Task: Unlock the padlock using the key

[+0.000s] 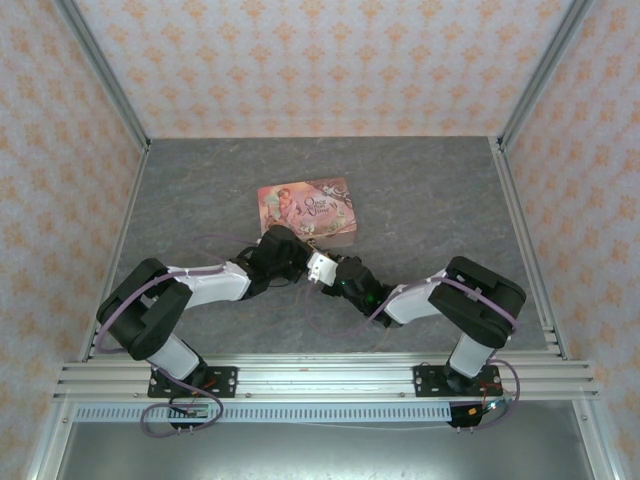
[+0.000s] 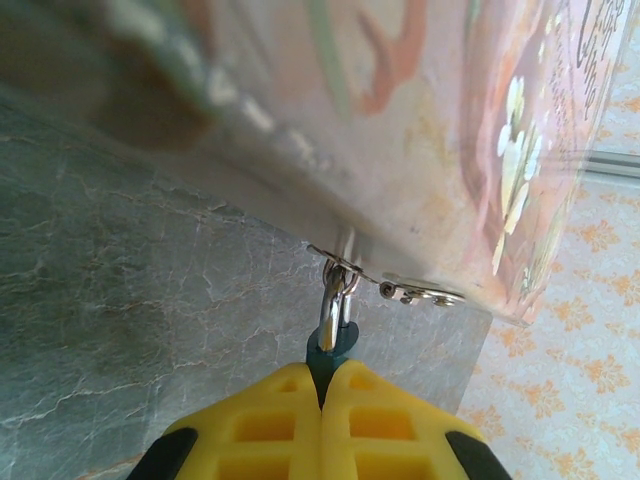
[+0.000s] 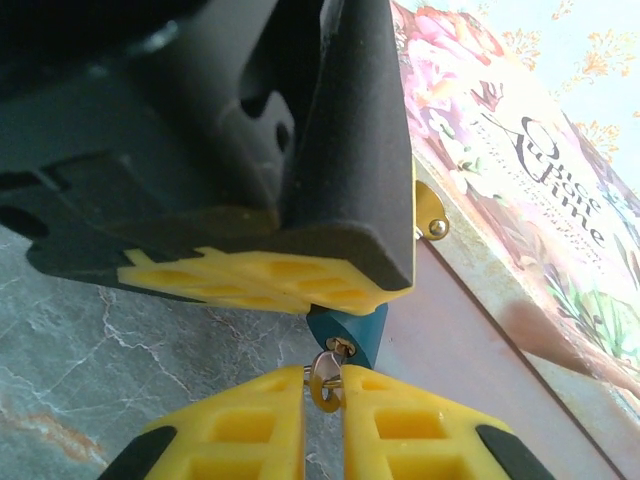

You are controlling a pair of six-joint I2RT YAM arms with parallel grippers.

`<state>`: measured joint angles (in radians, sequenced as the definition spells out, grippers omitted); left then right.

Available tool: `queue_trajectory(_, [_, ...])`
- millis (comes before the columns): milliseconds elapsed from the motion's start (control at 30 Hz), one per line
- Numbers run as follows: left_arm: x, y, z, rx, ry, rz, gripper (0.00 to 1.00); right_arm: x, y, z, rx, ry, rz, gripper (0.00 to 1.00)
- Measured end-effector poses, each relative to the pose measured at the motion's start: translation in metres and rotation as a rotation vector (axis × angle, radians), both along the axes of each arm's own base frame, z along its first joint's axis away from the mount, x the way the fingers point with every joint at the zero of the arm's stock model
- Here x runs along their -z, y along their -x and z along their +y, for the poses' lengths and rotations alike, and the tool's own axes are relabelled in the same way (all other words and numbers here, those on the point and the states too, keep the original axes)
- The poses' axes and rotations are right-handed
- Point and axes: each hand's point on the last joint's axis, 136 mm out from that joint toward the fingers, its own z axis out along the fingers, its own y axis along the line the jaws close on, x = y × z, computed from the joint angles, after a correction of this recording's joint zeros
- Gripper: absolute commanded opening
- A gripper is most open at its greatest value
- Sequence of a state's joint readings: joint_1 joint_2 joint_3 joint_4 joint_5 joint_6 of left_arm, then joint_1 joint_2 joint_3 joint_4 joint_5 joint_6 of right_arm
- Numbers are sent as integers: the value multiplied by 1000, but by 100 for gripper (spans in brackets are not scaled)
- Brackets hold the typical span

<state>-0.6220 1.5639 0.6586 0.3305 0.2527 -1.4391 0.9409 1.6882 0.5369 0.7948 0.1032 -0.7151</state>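
At the near edge of the tin (image 1: 305,210), mid-table (image 1: 200,190): 2 grippers nose to nose. Open grey surface behind and beside the tin, widest toward the side walls (image 1: 60,150). Tight just where the 2 arms meet.

From the left wrist: left gripper (image 2: 322,385) clamped on the padlock (image 2: 331,352), a teal sliver showing between the yellow fingers (image 2: 260,425). Shackle (image 2: 330,300) upright, threaded through the hasp (image 2: 415,292) on the tin's side. Bare table to the left of it; tin corner and wallpaper to the right.

From the right wrist: right gripper (image 3: 322,400) closing on the key (image 3: 325,382), round head between the fingertips, shaft up against the padlock's keyhole end. Cannot tell how deep it sits. Left gripper's fingers straight above, gripping the padlock body. Tin lid just beside on the right; free table on the left.

Shackle and hasp clearest from the left wrist, key and keyhole end from the right wrist, room around the tin from above.
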Motion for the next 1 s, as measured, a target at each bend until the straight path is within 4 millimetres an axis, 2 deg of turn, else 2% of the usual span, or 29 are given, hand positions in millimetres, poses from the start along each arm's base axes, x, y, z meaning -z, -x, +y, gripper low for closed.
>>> queue_trajectory(133, [0, 0, 1, -3, -3, 1, 3, 1, -2, 0, 11, -6, 1, 11])
queue_trajectory(333, [1, -3, 4, -21, -14, -6, 4, 2, -6, 1, 25, -24, 14, 0])
queue_trajectory(567, [0, -3, 4, -23, -14, -7, 4, 1, -8, 0, 44, -73, 47, 0])
queue_trajectory(1000, [0, -7, 7, -45, -23, -16, 4, 0, -13, 3, 80, -291, 204, 0])
